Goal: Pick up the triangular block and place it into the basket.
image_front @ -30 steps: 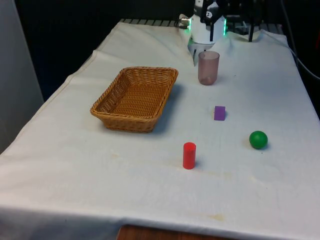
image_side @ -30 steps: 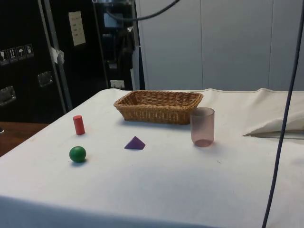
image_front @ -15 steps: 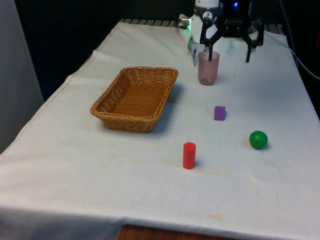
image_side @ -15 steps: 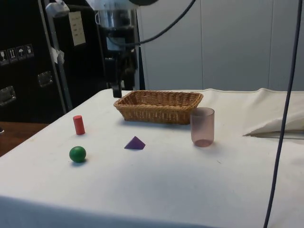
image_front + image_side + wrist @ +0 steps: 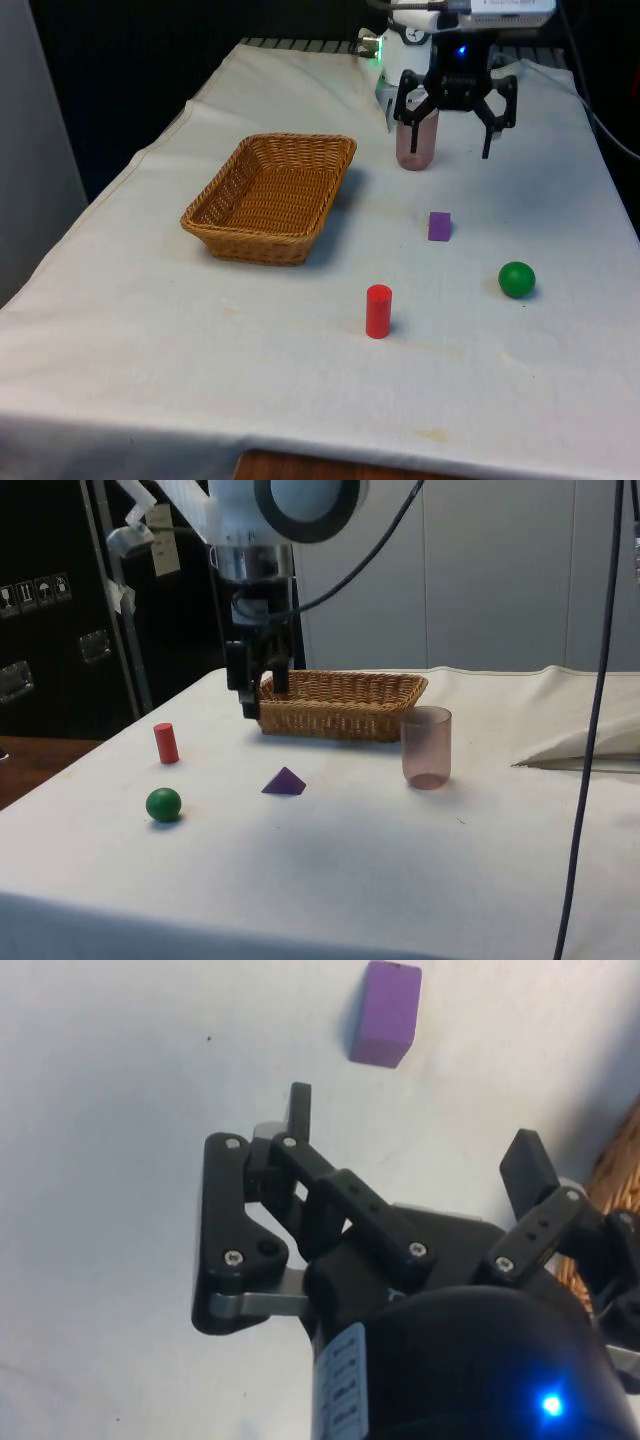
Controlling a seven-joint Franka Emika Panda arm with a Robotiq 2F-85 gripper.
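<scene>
Lower than half a second ago, the gripper [image 5: 449, 139] now hangs with fingers spread apart and nothing between them, above the cloth beside the pink cup [image 5: 417, 143]. Toward the worktop's middle the purple triangular block [image 5: 439, 226] lies untouched (well apart from the basket [image 5: 271, 196]), with the green ball [image 5: 517, 279] and red cylinder [image 5: 378, 311] nearer the front edge.

I see the purple triangular block [image 5: 439, 225] flat on the cloth, well right of the empty, upright wicker basket [image 5: 271, 197] in the front view.
</scene>
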